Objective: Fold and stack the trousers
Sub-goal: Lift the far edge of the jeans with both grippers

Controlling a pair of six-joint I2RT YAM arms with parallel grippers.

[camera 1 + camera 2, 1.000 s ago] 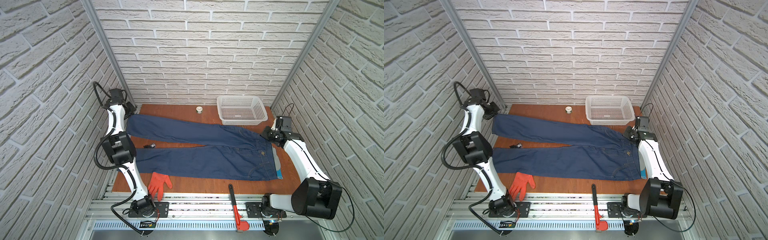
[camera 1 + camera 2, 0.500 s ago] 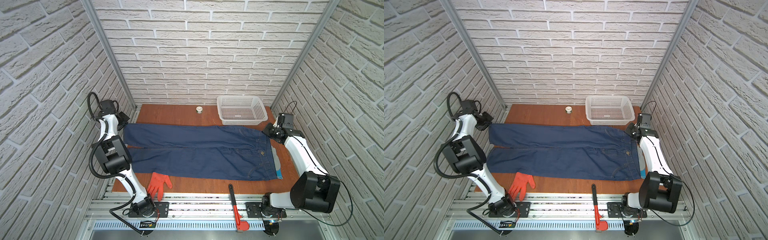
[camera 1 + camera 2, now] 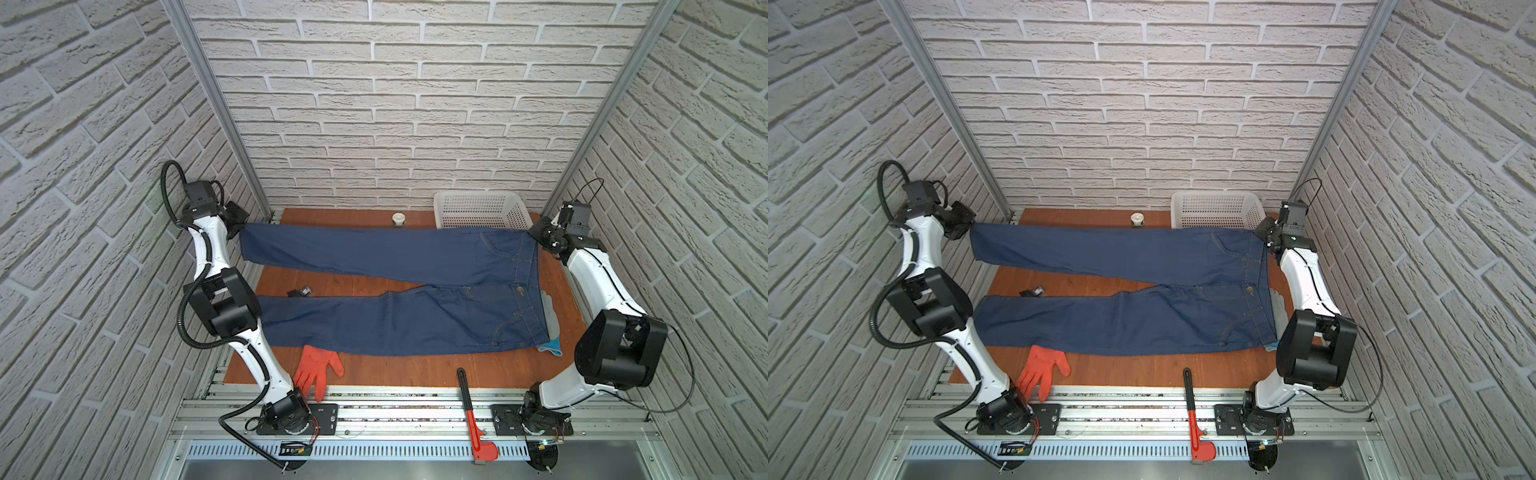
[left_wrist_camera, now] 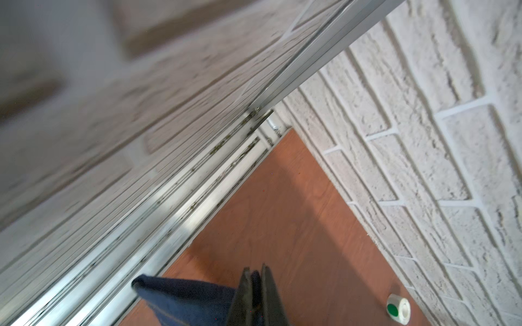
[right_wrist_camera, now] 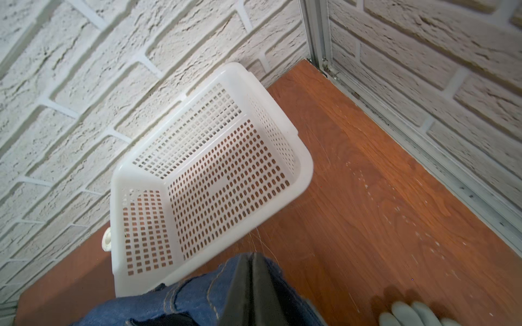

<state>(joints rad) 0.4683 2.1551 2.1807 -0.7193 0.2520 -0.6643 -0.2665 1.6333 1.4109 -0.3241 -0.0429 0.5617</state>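
Note:
The trousers [image 3: 415, 291] are dark blue jeans spread across the wooden table [image 3: 415, 374] in both top views, waist to the right. The near leg lies flat. The far leg [image 3: 1100, 249] hangs taut between my two grippers. My left gripper [image 3: 237, 224] is shut on that leg's hem at the table's far left corner. In the left wrist view the denim [image 4: 183, 296] is pinched between the closed fingers [image 4: 248, 288]. My right gripper [image 3: 536, 237] is shut on the far waist corner, with denim [image 5: 192, 296] wrapped round its closed fingers [image 5: 240, 288].
A white basket [image 3: 478, 208] stands at the back right, just behind the raised waist. A tape roll [image 3: 398, 219] sits by the back wall. An orange glove [image 3: 318, 368], a grey-and-blue glove [image 3: 550, 320], a red wrench [image 3: 473, 415] and a small black object [image 3: 300, 291] lie around the trousers.
Half a second ago the far leg lay close against the near leg. Both grippers have since carried it up and toward the back wall, and bare table shows between the legs again.

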